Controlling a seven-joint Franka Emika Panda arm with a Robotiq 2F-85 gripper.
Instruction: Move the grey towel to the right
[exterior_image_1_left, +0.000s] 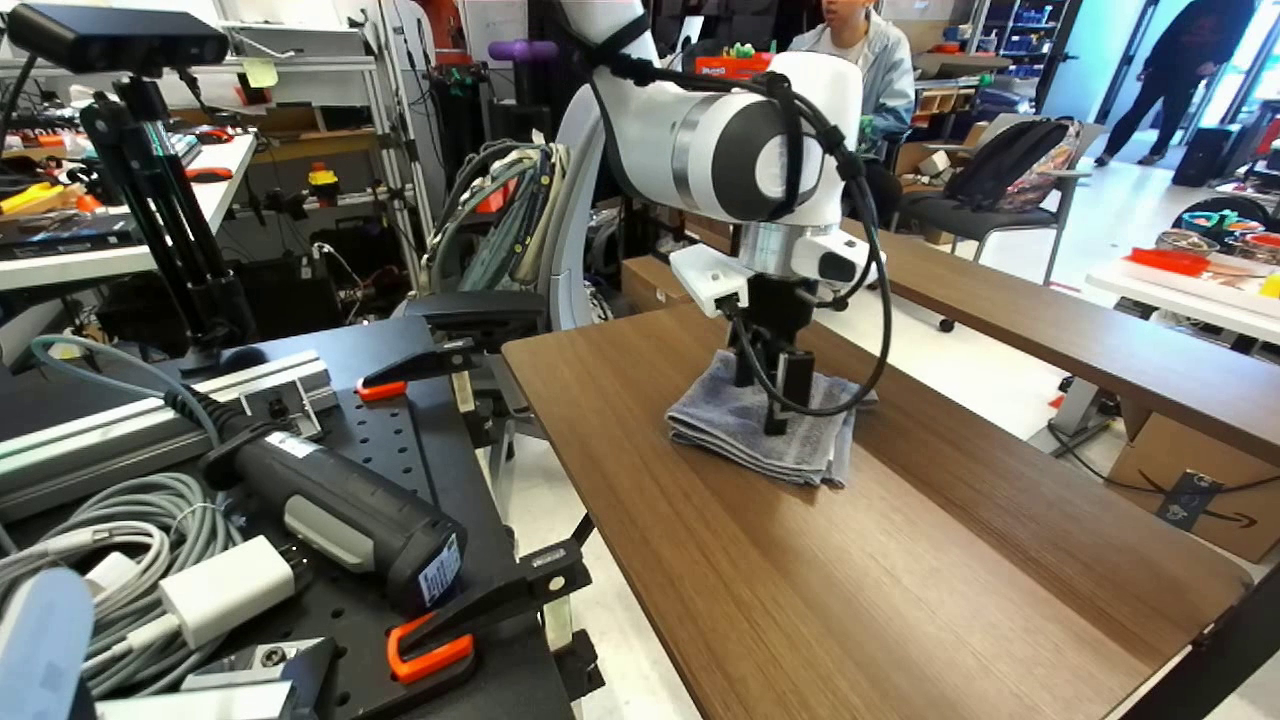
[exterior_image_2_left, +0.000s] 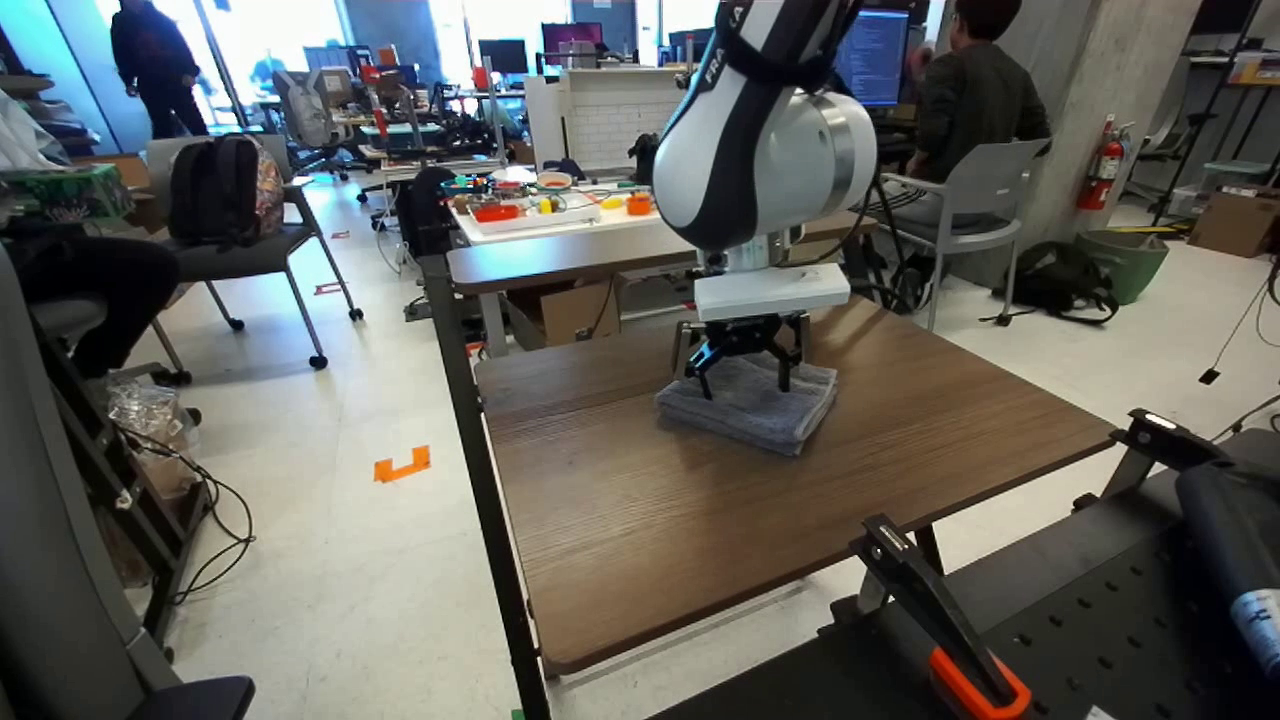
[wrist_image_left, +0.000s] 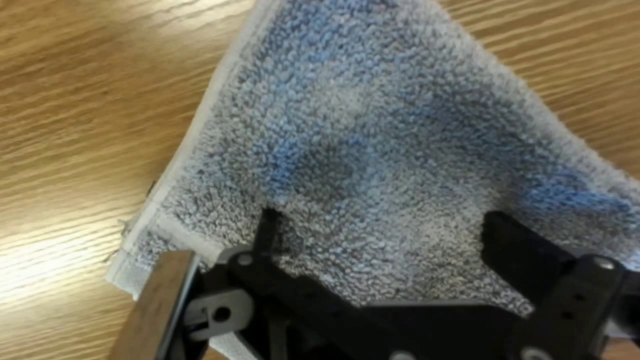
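Note:
The grey towel (exterior_image_1_left: 725, 425) lies folded in several layers on the brown wooden table (exterior_image_1_left: 930, 600), and shows in both exterior views. In an exterior view the towel (exterior_image_2_left: 760, 415) lies flat and roughly square, away from the table edges. My gripper (exterior_image_1_left: 760, 403) points straight down over it. In an exterior view the gripper (exterior_image_2_left: 746, 391) has its two fingers spread wide, with the tips at or just above the top of the towel. In the wrist view the gripper (wrist_image_left: 381, 216) is open, with flat towel (wrist_image_left: 375, 125) between its fingers. Whether the tips touch the cloth cannot be told.
A black perforated bench (exterior_image_1_left: 380, 470) with a dark handheld tool (exterior_image_1_left: 340, 510) and orange-ended clamps (exterior_image_1_left: 430, 650) stands beside the table. A black post (exterior_image_2_left: 470, 450) runs along one table end. A chair (exterior_image_1_left: 575, 200) and a second brown table (exterior_image_1_left: 1060, 320) stand nearby.

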